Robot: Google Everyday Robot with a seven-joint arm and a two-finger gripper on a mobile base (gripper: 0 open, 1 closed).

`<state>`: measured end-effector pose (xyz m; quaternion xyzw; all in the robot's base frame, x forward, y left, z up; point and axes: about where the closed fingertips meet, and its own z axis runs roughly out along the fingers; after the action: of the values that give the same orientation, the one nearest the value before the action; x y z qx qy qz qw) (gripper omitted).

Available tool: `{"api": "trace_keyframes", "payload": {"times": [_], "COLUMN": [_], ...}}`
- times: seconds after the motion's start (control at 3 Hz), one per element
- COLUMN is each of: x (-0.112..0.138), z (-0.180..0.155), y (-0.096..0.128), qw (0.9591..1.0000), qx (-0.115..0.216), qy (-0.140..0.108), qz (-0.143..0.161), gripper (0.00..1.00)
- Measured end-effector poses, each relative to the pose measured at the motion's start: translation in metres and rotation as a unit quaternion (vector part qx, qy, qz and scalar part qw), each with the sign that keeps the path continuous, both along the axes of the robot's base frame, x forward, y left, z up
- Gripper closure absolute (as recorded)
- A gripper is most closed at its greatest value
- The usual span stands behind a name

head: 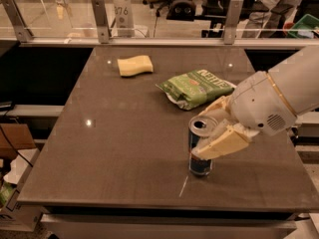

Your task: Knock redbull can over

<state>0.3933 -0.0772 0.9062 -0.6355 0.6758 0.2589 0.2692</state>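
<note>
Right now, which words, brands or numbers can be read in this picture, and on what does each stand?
"376", roughly: on the white post behind the table.
Green chip bag: white brand word, too blurred.
Redbull can: print unreadable; the gripper is against its upper part.
</note>
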Motion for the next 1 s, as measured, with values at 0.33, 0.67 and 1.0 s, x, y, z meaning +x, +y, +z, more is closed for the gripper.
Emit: {"api": "trace_keyframes", "payload": {"times": [0.33, 0.67, 1.0], "x": [0.011, 0.028, 0.042], "z": [0.015, 0.015, 0.000], "y": [0.003, 0.003, -0.006], "qw": [0.9992, 0.9926, 0.9778], "qx": [-0.037, -0.118, -0.208], "qy": [-0.009, -0.010, -0.005], "qz": [-0.013, -0.025, -0.021], "gripper": [1.00, 1.00, 1.00]}}
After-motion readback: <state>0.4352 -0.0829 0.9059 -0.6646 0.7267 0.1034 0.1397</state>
